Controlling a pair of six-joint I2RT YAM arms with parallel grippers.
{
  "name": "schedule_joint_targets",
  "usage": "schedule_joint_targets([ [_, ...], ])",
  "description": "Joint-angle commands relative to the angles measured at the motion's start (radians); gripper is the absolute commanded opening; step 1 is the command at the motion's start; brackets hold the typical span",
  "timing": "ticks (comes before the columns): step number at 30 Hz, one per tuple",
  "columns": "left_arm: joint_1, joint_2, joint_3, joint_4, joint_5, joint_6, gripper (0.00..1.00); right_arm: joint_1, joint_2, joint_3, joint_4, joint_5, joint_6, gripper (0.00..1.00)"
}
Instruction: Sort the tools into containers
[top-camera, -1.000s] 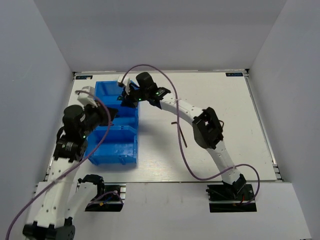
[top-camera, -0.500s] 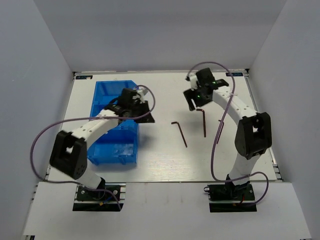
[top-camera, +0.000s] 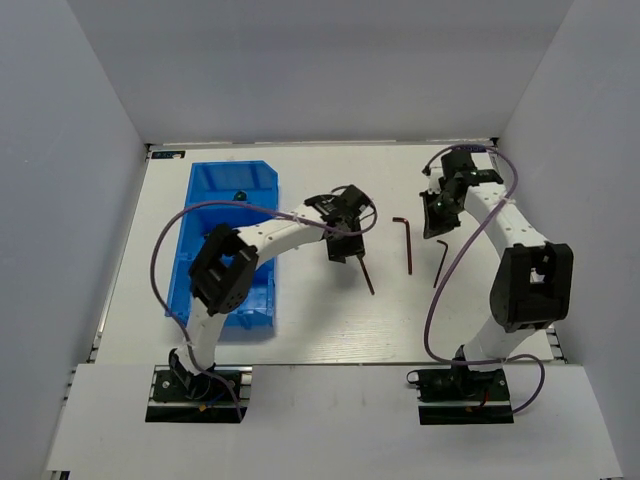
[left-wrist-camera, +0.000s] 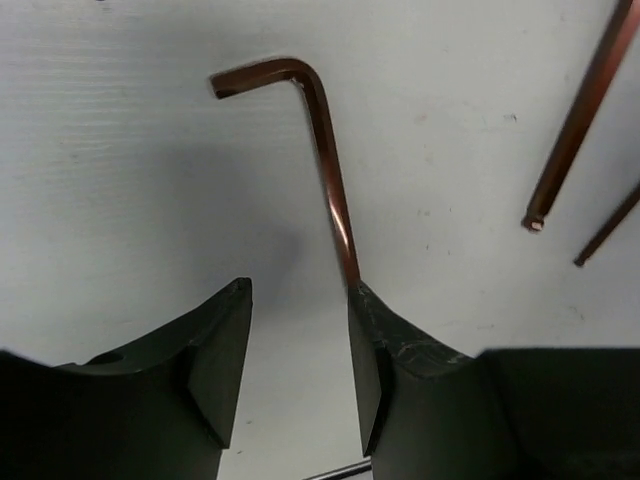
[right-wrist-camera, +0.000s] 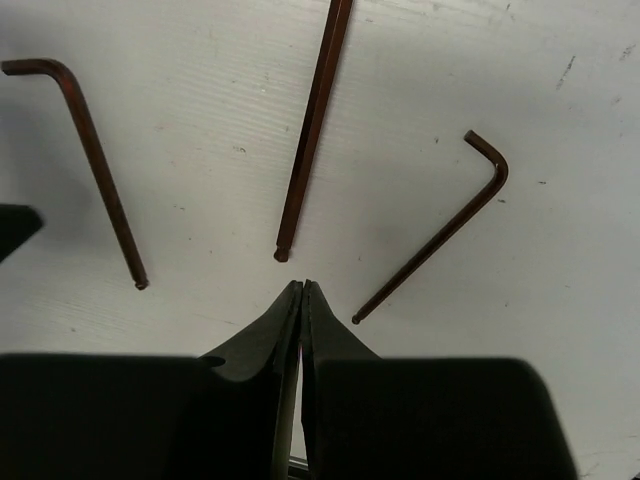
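Observation:
Three dark red-brown L-shaped hex keys lie on the white table. My left gripper (left-wrist-camera: 300, 290) is open just above the left key (left-wrist-camera: 325, 160), whose long shaft runs under the tip of my right-hand finger (left-wrist-camera: 375, 330); from above that key (top-camera: 366, 278) sticks out below the left gripper (top-camera: 346, 250). The middle key (top-camera: 408, 245) and the right key (top-camera: 440, 262) lie apart. My right gripper (right-wrist-camera: 302, 290) is shut with nothing in it, hovering between the ends of the middle key (right-wrist-camera: 315, 130) and the right key (right-wrist-camera: 450, 225). The blue containers (top-camera: 195, 230) stand at the left.
A small dark item (top-camera: 240, 193) lies in the far bin. Grey walls close in the table on three sides. Purple cables loop over both arms. The right arm's elbow (top-camera: 530, 285) hangs over the table's right side.
Both arms left the bins. The left swung right to the left hex key and opened. The right swung to the far right side, opened briefly and shut again.

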Motion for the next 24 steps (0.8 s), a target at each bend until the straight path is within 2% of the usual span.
schedule_joint_targets([
  [1,-0.04,0.118,0.171,-0.171,-0.083,-0.131,0.54,-0.024,-0.055,-0.017,0.021,-0.055,0.036,0.08],
  [2,-0.04,0.155,0.276,-0.202,-0.093,-0.147,0.54,-0.027,-0.062,-0.023,0.031,-0.069,0.061,0.08],
  [5,-0.066,0.232,0.413,-0.258,-0.117,-0.147,0.54,-0.046,-0.096,-0.057,0.041,-0.078,0.069,0.06],
  [10,-0.078,0.315,0.501,-0.327,-0.149,-0.147,0.54,-0.067,-0.145,-0.13,0.067,-0.089,0.083,0.06],
  [15,-0.087,0.347,0.511,-0.399,-0.149,-0.147,0.54,-0.098,-0.148,-0.144,0.072,-0.107,0.086,0.11],
  [20,-0.097,0.41,0.524,-0.46,-0.158,-0.137,0.51,-0.115,-0.142,-0.14,0.066,-0.133,0.118,0.11],
  [24,-0.106,0.42,0.48,-0.453,-0.158,-0.137,0.44,-0.119,-0.147,-0.144,0.081,-0.15,0.128,0.11],
])
